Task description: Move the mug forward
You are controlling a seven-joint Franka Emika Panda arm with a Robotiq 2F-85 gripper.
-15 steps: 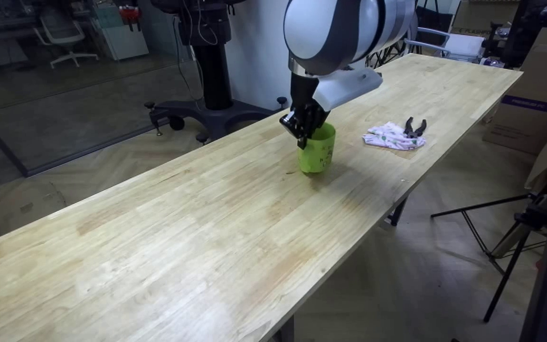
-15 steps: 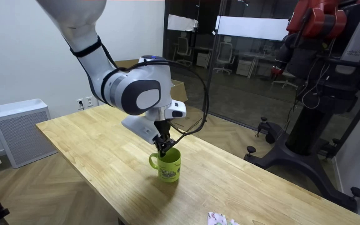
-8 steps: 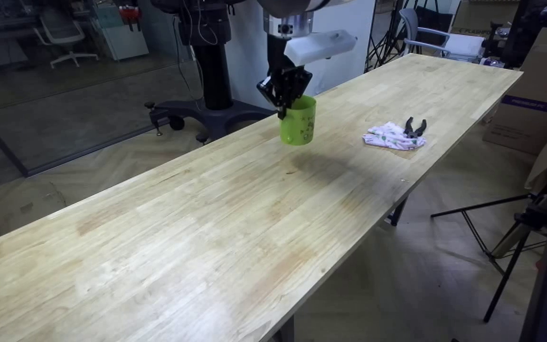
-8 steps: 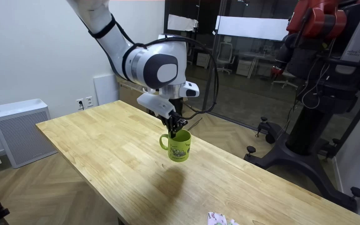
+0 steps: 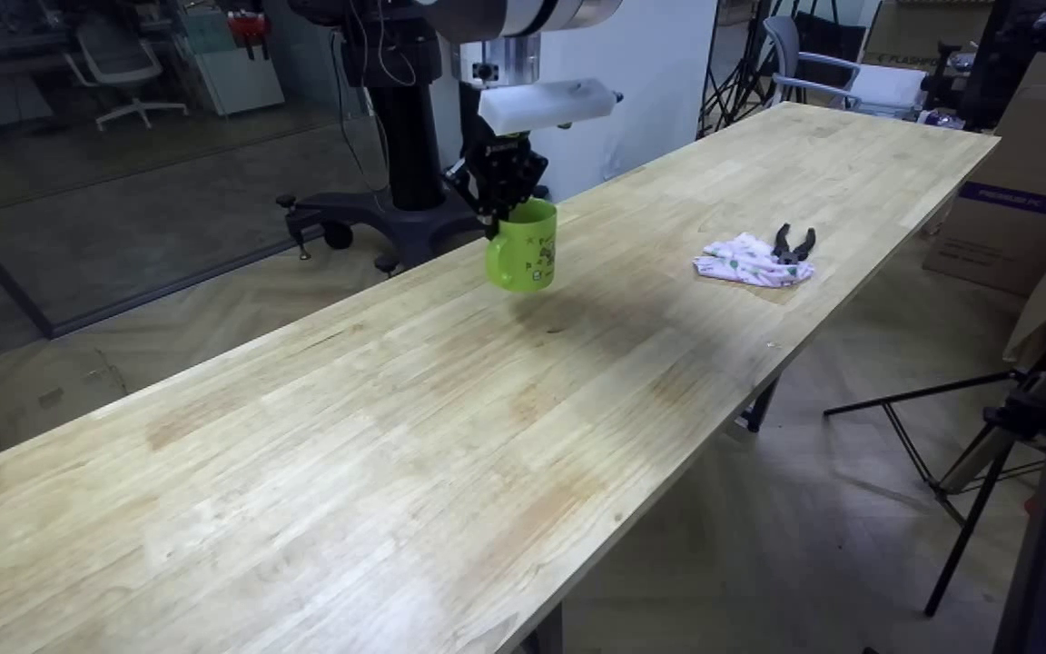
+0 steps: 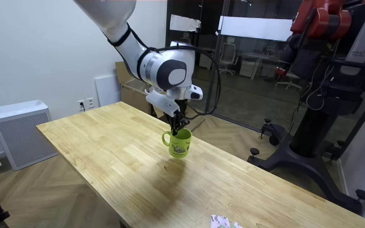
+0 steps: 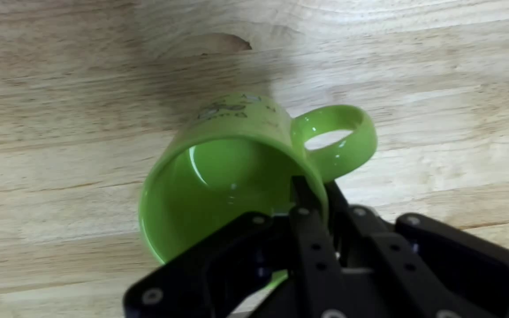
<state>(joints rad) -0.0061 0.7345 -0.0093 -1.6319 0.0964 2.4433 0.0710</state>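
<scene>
Lt-grn mug [image 5: 526, 250], approx upright, midair

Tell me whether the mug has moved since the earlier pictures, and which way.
Yes: in an exterior view, the mug has shifted leftward in the picture, farther from the patterned cloth.

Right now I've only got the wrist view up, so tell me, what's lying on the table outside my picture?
Observer: In an exterior view, a patterned cloth lies on the table, with what look like black pliers at its edge.
Operator: Okay, and which long edge of the table is the mug closer to? All I get is bare wood around it.
Observer: In both exterior views the mug is nearer the long edge on the side of the dark wheeled stand.
</scene>
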